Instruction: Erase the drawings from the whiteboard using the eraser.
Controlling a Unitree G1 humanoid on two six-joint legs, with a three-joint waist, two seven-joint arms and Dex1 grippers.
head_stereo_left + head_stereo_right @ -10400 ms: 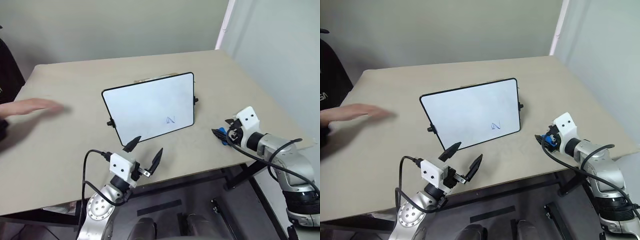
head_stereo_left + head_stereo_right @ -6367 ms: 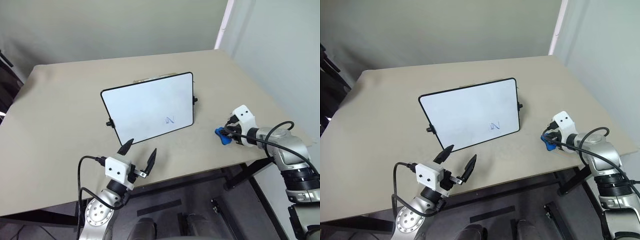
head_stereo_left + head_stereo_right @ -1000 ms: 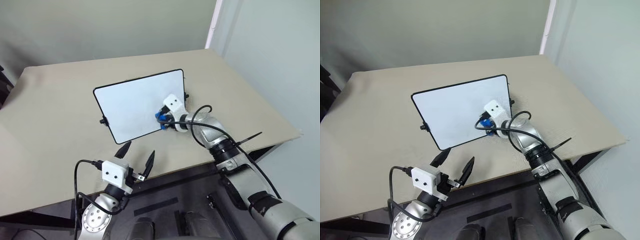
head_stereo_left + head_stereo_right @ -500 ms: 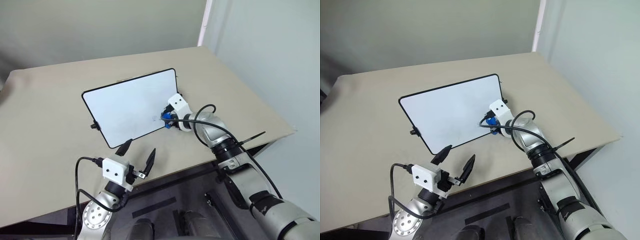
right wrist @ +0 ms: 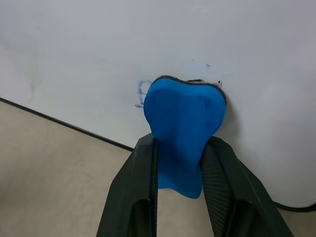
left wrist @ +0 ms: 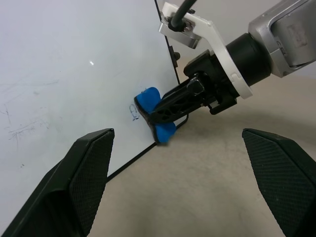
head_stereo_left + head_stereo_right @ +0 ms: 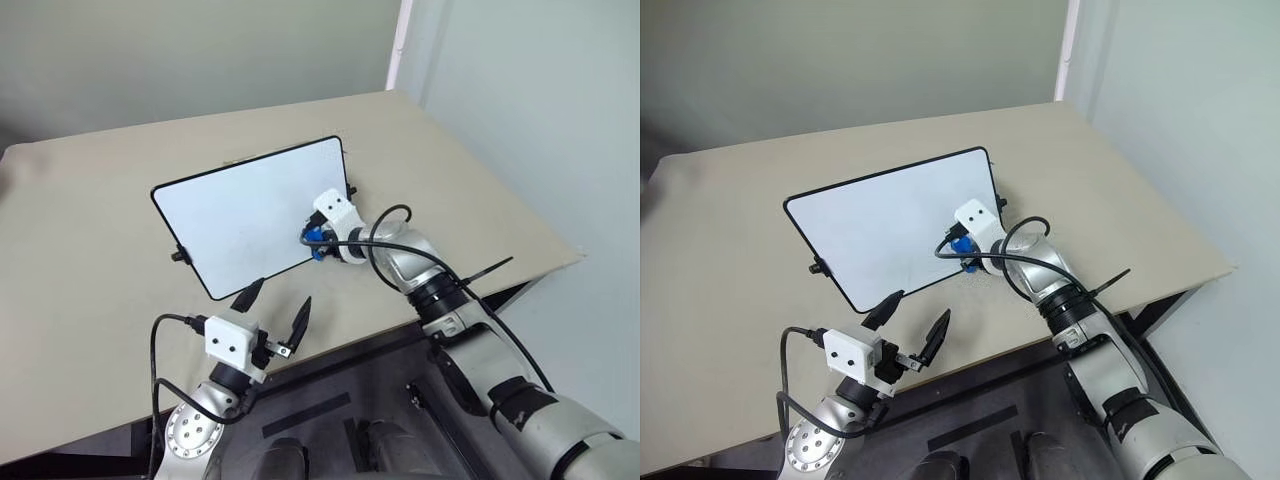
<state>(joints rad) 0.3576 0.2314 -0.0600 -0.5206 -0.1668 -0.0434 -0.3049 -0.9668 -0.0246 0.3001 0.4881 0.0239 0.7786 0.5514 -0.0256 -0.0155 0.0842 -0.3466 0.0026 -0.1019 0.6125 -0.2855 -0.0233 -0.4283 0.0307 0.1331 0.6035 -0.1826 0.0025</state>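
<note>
The whiteboard (image 7: 240, 210) stands tilted on the table, its black rim all around. My right gripper (image 7: 312, 240) is shut on the blue eraser (image 5: 185, 116) and presses it against the board's lower right part. Just beside the eraser a faint blue remnant of the drawings (image 5: 142, 92) shows; in the left wrist view the drawings (image 6: 133, 111) sit next to the eraser (image 6: 154, 109). My left gripper (image 7: 283, 292) hangs open at the table's near edge, below the board, holding nothing. Its fingers (image 6: 81, 182) frame the board and the right gripper (image 6: 163, 112).
The beige table (image 7: 90, 270) spreads to the left of and behind the board. Its right corner (image 7: 575, 255) ends beside a pale wall (image 7: 520, 100). A black cable (image 7: 385, 225) loops from the right wrist above the tabletop.
My right gripper has slid the eraser leftward across the board's lower right part, over the spot where the blue scribble showed. The left gripper stayed put. The camera view shifted.
</note>
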